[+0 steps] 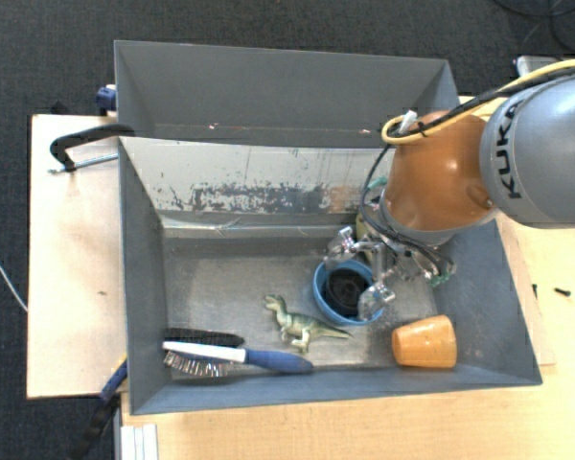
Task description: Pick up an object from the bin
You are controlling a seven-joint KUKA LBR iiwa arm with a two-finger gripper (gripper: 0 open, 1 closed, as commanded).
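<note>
- Hovering over the right half of the grey metal bin (232,286), the two-finger gripper (359,274) hangs above a round blue plastic cup (322,295).
- Claw released: its metal fingers (375,301) stand spread, one at the cup's far rim, one at its right rim.
- Small green toy dinosaur (298,327) lies just left of the cup.
- Orange plastic tumbler (425,342) lies on its side near the front right corner.
- Blue-handled brush (238,357) lies along the front wall.
</note>
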